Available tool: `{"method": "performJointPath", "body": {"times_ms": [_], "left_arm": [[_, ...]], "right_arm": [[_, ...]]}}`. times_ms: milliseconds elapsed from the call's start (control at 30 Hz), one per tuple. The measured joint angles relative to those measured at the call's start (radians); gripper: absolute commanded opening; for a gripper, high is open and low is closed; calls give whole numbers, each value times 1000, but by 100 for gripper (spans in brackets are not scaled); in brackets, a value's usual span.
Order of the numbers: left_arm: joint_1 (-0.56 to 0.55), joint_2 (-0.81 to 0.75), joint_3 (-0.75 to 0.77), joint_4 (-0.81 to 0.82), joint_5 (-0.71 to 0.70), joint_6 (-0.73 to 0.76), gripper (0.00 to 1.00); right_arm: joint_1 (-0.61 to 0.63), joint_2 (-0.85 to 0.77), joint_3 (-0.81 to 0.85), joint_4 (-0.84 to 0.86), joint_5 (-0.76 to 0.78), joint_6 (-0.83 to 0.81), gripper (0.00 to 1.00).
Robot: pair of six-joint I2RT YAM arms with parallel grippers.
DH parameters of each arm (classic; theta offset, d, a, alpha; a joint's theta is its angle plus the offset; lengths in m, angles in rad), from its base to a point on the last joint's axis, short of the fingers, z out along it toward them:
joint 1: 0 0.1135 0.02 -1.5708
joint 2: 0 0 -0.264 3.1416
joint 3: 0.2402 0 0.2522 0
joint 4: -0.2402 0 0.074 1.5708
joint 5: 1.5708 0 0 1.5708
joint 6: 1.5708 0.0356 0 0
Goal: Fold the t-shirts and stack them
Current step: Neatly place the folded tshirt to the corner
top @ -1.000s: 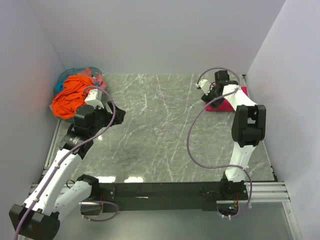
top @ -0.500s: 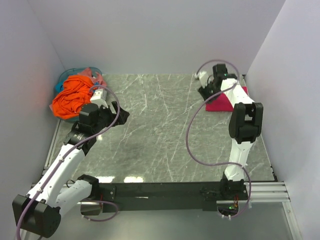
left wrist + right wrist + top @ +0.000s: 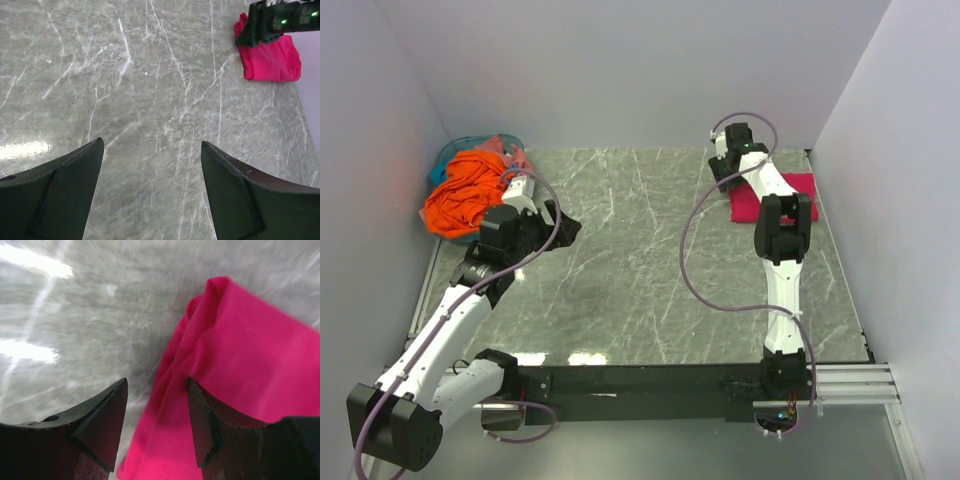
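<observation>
The crimson-pink t-shirt lies folded at the far right of the table; it also shows in the left wrist view and the right wrist view. My right gripper is open just above its left edge, jaws straddling the cloth's fold. The bright orange t-shirt is heaped over the teal basket at the far left, with a bit of salmon-pink t-shirt behind it. My left gripper is open and empty over the bare marble, right of the basket.
White walls close in the left, back and right sides. The grey marble table top lies between the two arms. A purple cable loops off the right arm over the table.
My right gripper has swung left and back, off the top of the crimson-pink shirt to its left edge. My left gripper has moved slightly right, away from the basket.
</observation>
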Motion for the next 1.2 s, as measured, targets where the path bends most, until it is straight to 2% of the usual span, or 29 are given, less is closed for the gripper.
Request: {"method": "performJointPath", "body": {"times_ms": [133, 400, 633, 767, 1200], "left_arm": [[0, 26, 0, 15, 10, -3, 84], [0, 35, 0, 18, 16, -3, 84], [0, 35, 0, 18, 16, -2, 84], [0, 45, 0, 20, 17, -2, 84], [0, 107, 5, 18, 16, -2, 84]], "right_arm": [[15, 30, 0, 0, 80, 3, 57], [24, 40, 22, 18, 187, -7, 47], [24, 96, 84, 18, 218, -16, 36], [24, 99, 95, 12, 230, -33, 11], [24, 177, 175, 88, 326, -133, 1]]}}
